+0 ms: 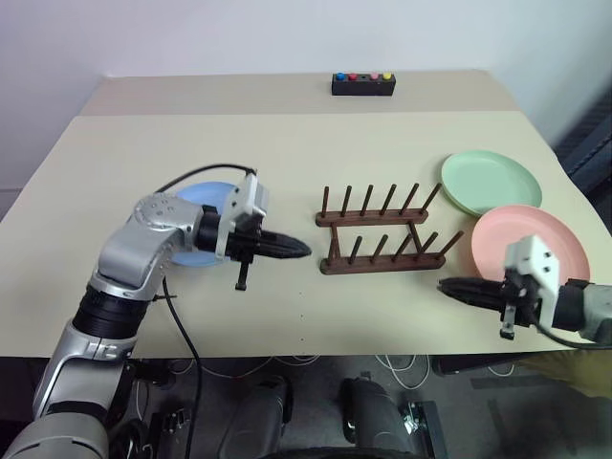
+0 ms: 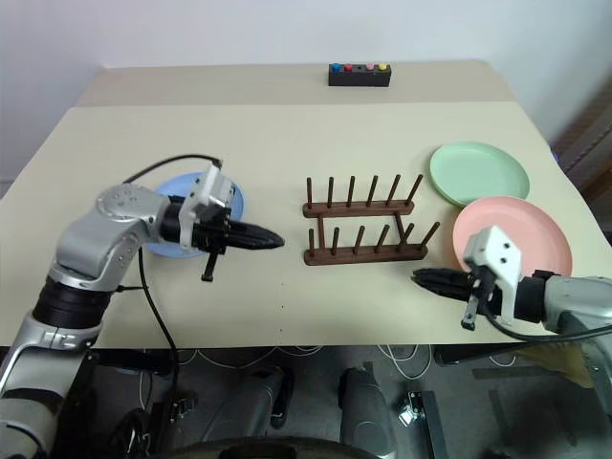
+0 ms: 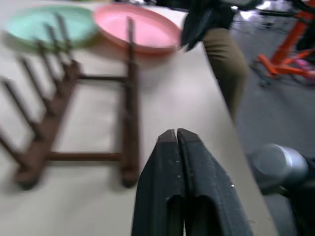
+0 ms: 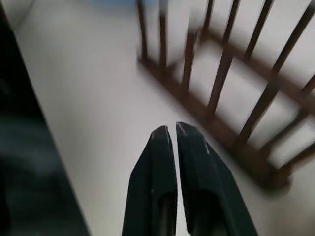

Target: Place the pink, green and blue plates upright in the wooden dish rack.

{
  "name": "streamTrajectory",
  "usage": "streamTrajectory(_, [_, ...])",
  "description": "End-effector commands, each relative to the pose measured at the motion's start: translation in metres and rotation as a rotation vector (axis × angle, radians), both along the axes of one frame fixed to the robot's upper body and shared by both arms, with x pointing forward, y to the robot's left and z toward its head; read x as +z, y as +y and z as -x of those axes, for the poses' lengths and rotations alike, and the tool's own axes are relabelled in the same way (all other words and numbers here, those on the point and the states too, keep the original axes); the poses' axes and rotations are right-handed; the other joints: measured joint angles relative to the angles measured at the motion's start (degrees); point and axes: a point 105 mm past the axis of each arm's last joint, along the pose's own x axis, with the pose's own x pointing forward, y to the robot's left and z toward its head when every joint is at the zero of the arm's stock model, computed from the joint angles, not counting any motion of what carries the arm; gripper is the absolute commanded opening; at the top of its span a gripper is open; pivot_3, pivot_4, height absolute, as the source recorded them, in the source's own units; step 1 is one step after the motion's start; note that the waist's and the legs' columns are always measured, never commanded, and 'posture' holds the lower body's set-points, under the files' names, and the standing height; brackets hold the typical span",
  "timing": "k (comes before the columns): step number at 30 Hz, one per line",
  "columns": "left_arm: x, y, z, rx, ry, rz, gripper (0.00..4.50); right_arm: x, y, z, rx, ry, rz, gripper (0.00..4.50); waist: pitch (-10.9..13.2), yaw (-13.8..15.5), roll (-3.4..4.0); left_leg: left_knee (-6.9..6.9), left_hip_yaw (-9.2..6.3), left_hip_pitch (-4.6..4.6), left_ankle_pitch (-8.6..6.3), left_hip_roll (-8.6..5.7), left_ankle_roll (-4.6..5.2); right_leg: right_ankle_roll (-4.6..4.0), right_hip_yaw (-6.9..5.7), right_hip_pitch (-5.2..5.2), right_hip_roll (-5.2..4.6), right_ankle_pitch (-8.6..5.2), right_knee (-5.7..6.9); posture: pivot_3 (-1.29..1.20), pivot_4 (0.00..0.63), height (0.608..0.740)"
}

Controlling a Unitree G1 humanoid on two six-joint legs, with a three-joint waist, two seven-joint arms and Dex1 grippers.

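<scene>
rack (image 1: 382,232) rails crosswise, pegs upright; both grippers' fingers (image 3: 176,142) clenched, empty

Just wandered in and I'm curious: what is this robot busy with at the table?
It is meant to stand three plates in the wooden dish rack, which is empty. The blue plate, green plate and pink plate lie flat on the table. The left gripper and right gripper are shut, holding nothing.

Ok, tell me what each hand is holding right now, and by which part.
Nothing is held. The left hand and the right hand are both shut on nothing, above the table on either side of the wooden dish rack.
</scene>
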Motion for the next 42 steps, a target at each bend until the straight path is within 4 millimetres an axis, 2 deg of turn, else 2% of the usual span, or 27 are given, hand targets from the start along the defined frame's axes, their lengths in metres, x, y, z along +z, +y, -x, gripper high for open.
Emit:
streamTrajectory(1, [-0.012,-0.005,0.005,-0.063,-0.024,-0.048,0.0,0.012,0.004,-0.011,0.009,-0.09,0.019,0.06,0.01,0.0,-0.01,0.0,0.0,-0.01,0.0,0.01,0.0,-0.01,0.01,-0.01,0.0,0.0,0.0,0.0,0.15,0.74])
streamTrajectory(5, [-0.036,-0.019,-0.009,-0.019,-0.147,-0.116,0.0,0.003,0.0,-0.019,-0.004,-0.127,0.142,0.06,0.0,0.2,-0.01,0.01,-0.01,0.0,0.0,0.03,0.0,-0.03,0.01,0.01,0.0,0.0,-0.02,0.0,0.15,0.74])
streamTrajectory(7, [-0.043,-0.027,-0.011,-0.029,-0.191,-0.132,0.0,0.001,0.0,-0.021,-0.01,-0.137,0.151,0.06,0.01,0.27,-0.02,0.0,-0.02,-0.04,0.0,0.0,0.0,-0.01,0.01,0.0,-0.02,0.01,-0.08,0.0,0.15,0.74])
streamTrajectory(12, [-0.045,-0.044,-0.024,0.002,-0.26,-0.105,0.0,-0.008,0.001,-0.021,-0.001,-0.123,0.179,0.06,0.01,0.18,-0.03,0.02,-0.02,-0.05,-0.02,0.0,0.04,0.02,0.0,-0.01,0.0,0.03,-0.07,0.0,0.15,0.74])
streamTrajectory(16, [-0.047,-0.062,-0.027,-0.004,-0.291,-0.09,0.0,-0.018,-0.005,-0.03,-0.017,-0.139,0.243,0.06,0.01,0.04,-0.02,0.03,0.0,-0.02,-0.02,0.0,0.04,0.04,0.01,0.01,0.01,0.03,-0.06,0.0,0.15,0.74])
streamTrajectory(19, [-0.044,-0.07,-0.034,0.017,-0.308,-0.083,0.0,-0.025,-0.012,-0.045,-0.052,-0.184,0.301,0.06,0.01,-0.03,-0.02,0.03,0.01,0.0,-0.02,0.01,0.03,0.05,0.01,0.0,0.03,0.04,-0.01,0.0,0.15,0.74])
streamTrajectory(23, [-0.04,-0.07,-0.038,0.026,-0.322,-0.065,0.0,-0.037,-0.02,-0.06,-0.082,-0.219,0.343,0.06,0.0,-0.05,-0.01,0.03,0.02,0.01,-0.01,0.0,0.03,0.06,0.0,0.01,0.07,0.05,0.0,0.0,0.15,0.74])
streamTrajectory(26, [-0.04,-0.067,-0.042,0.041,-0.336,-0.069,0.0,-0.034,-0.019,-0.069,-0.087,-0.262,0.339,0.06,-0.01,-0.09,-0.02,0.05,0.03,0.05,0.0,0.0,0.02,0.12,0.01,0.04,0.09,0.09,0.02,0.0,0.15,0.74])
streamTrajectory(30, [-0.042,-0.064,-0.056,0.086,-0.378,-0.09,0.0,-0.033,-0.017,-0.074,-0.079,-0.281,0.342,0.06,-0.01,-0.06,-0.02,0.07,0.02,0.09,0.0,-0.01,0.02,0.13,0.01,0.09,0.11,0.09,0.02,0.0,0.15,0.74])
streamTrajectory(37, [-0.035,-0.06,-0.085,0.165,-0.468,-0.108,0.0,-0.028,-0.012,-0.079,-0.063,-0.306,0.345,0.06,-0.01,-0.11,-0.02,0.07,0.02,0.09,0.0,-0.02,0.02,0.15,0.01,0.09,0.13,0.11,0.02,0.0,0.15,0.74])
streamTrajectory(42, [-0.03,-0.061,-0.092,0.175,-0.474,-0.091,0.0,-0.029,-0.01,-0.087,-0.072,-0.33,0.342,0.06,-0.01,-0.23,-0.02,0.09,0.02,0.09,0.0,-0.02,0.02,0.17,0.01,0.09,0.13,0.12,0.02,0.0,0.15,0.74])
